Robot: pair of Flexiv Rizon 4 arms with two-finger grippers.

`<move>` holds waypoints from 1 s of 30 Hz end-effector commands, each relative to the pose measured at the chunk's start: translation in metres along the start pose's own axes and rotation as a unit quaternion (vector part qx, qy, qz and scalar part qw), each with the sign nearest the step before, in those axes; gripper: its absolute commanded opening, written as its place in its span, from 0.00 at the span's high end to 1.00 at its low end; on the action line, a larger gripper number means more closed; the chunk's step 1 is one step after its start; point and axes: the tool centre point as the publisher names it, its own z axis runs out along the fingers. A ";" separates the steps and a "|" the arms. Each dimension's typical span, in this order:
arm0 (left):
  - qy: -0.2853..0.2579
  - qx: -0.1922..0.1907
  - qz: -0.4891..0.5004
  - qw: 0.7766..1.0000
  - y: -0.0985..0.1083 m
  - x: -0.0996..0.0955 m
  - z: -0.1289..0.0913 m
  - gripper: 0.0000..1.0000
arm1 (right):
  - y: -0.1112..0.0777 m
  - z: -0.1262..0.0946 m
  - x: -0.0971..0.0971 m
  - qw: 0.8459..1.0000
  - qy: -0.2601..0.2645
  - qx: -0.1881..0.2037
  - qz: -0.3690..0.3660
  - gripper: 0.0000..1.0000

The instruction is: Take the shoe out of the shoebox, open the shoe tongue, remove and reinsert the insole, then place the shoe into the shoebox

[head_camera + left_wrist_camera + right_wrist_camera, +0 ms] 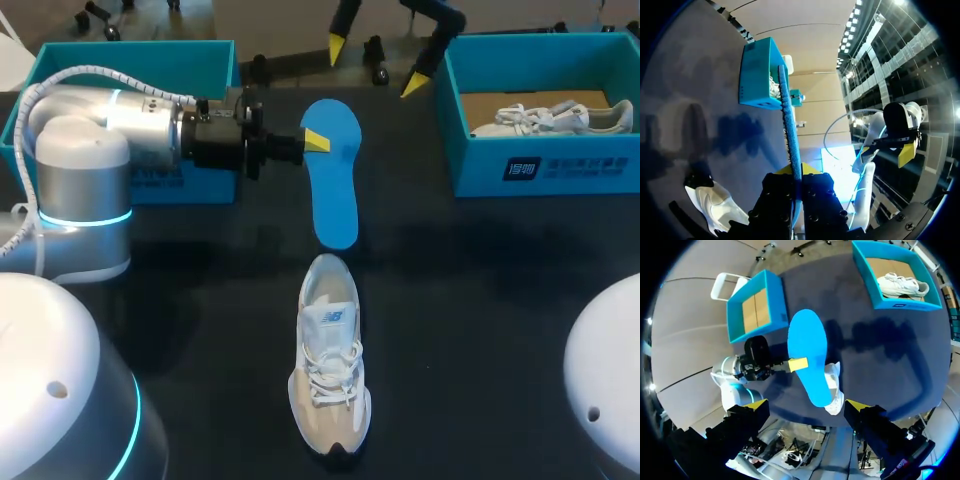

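The left gripper [315, 140] has the insole [335, 195] pinched near one end. One yellow tip lies on its top face, and the left wrist view shows the sheet edge-on, squeezed between both fingers. It's a bright blue insole, thin and flat, with a foot-shaped outline: rounded and wide at one end, narrower toward the other. Along the edge it has a fine, foamy grain. It hangs above the dark table [480, 300], roughly level, with its free end just short of the shoe [330, 380].

The shoe sits upright on its sole in the middle of the table, well apart from both boxes. It's a white sneaker with soft beige panels low on the sides, white laces crossing over the tongue, and a dark patch at the end nearest the robot.

The right gripper [375, 63] hovers high over the far side of the table with its two yellow tips spread wide and nothing between them.

The left shoebox [150, 55] is teal and straight-walled, partly hidden behind the left arm. The right wrist view shows a plain brown cardboard floor inside it. The right shoebox [540, 170], also teal, holds a second sneaker [550, 118], pale and laced, lying on its cardboard floor.
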 end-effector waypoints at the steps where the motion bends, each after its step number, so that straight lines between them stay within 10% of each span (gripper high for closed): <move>1: -0.001 0.000 0.000 1.000 0.001 0.000 -0.001 1.00 | -0.001 0.002 0.010 0.995 -0.096 -0.003 0.004 0.00; 30: -0.001 0.000 0.000 1.000 0.001 0.000 -0.001 1.00 | -0.011 0.019 0.034 0.996 -0.080 -0.043 0.015 0.00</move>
